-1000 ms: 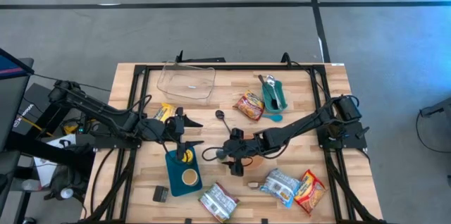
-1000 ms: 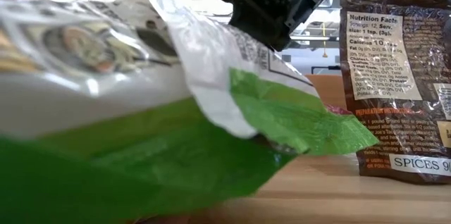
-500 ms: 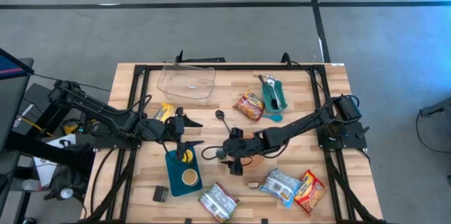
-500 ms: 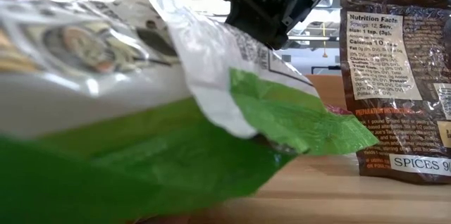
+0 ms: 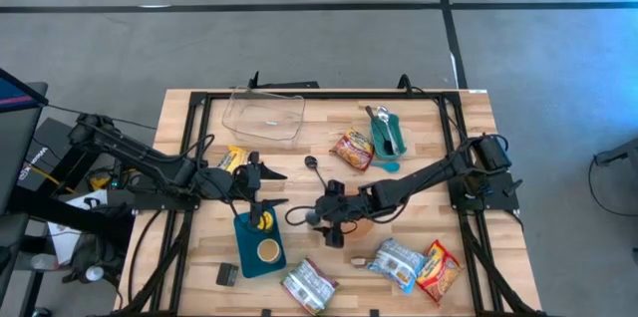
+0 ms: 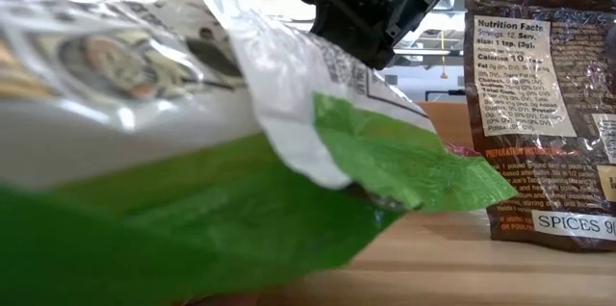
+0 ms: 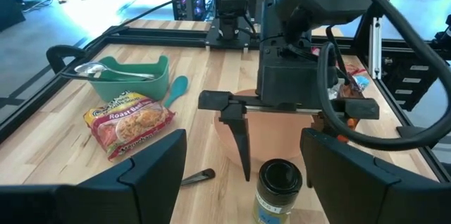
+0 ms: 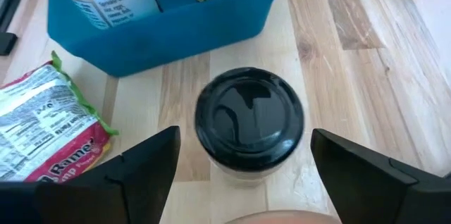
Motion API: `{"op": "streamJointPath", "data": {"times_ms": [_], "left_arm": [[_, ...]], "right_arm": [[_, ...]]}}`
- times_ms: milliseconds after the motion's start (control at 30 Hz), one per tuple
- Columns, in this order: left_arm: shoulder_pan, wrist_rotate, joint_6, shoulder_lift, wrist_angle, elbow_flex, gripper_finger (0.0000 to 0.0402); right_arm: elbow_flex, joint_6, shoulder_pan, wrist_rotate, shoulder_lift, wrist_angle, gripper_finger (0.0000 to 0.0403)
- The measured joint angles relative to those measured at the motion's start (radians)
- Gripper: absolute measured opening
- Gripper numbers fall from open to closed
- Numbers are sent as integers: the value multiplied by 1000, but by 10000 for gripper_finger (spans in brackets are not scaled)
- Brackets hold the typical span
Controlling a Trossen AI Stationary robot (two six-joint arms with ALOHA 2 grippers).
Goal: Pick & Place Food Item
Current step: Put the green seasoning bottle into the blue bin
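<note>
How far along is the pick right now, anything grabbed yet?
Done: the blue bin already holds a jar and a packet. In hand: nothing; the right gripper is open, directly over the black-lidded jar. The left gripper waits open beside the bin. Left: close, lift, place.

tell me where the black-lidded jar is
The jar stands upright on the table, below the open right gripper, beside the blue bin.
</note>
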Motion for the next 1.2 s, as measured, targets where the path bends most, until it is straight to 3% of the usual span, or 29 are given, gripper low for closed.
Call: {"op": "streamJointPath", "data": {"times_ms": [667, 867, 1200], "left_arm": [[0, 5, 0, 0, 0, 0, 273], [0, 5, 0, 0, -8, 0, 273], [0, 4, -2, 0, -22, 0, 273]], "right_arm": [[51, -9, -5, 2, 32, -65, 313], [152, -16, 9, 5, 141, -144, 313], [212, -38, 11, 8, 138, -227, 298]]}}
